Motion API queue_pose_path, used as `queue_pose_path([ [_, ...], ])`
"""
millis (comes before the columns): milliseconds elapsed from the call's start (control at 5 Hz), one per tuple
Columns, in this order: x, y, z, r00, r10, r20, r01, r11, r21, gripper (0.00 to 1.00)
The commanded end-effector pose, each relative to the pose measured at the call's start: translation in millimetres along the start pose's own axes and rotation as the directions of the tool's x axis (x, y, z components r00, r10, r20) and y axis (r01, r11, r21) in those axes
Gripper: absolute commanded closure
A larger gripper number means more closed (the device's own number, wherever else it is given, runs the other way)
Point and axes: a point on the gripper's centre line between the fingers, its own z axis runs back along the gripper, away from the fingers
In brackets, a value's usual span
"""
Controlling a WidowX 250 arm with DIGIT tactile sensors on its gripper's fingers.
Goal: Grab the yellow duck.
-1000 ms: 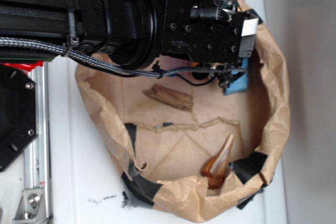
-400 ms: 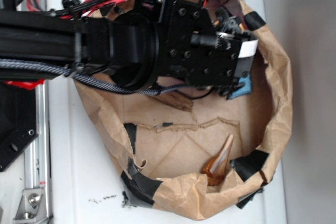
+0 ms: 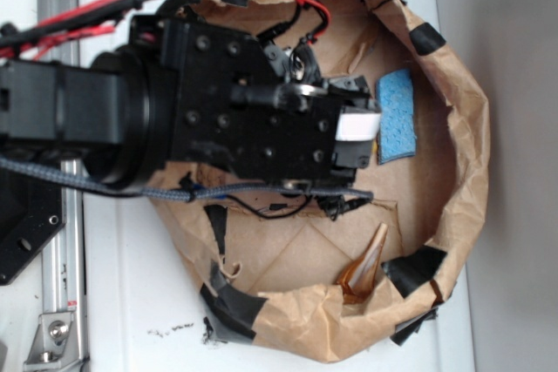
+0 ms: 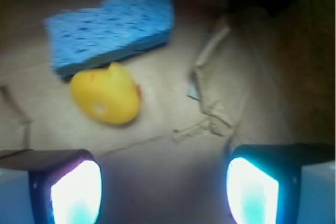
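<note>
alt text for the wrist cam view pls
A yellow duck lies on brown paper beside a blue sponge, ahead and left of the open gripper, whose two fingertips glow at the bottom edge. The image is blurred.

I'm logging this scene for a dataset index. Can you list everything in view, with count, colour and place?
duck: one, yellow, on the bag floor just below the sponge; hidden under the arm in the exterior view
sponge: one, blue, near the bag's right wall
cone-shaped piece: one, amber, translucent, at the bag's lower edge
paper bag: one, brown, rolled-down rim patched with black tape, holding all the items
table: one, white, under the bag
arm: one, black, with red cables, reaching over the bag
claw: one, open, fingers apart, short of the duck
</note>
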Motion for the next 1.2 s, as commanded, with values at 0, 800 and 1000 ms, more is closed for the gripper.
queue_pose_path([
  [0,18,33,11,0.997,0.062,0.052,-0.055,0.991,-0.124,0.0],
  [800,48,10,-13,0.998,0.061,0.03,-0.053,0.974,-0.218,0.0],
  [1000,48,3,-20,0.998,0.055,0.012,-0.051,0.977,-0.209,0.0],
])
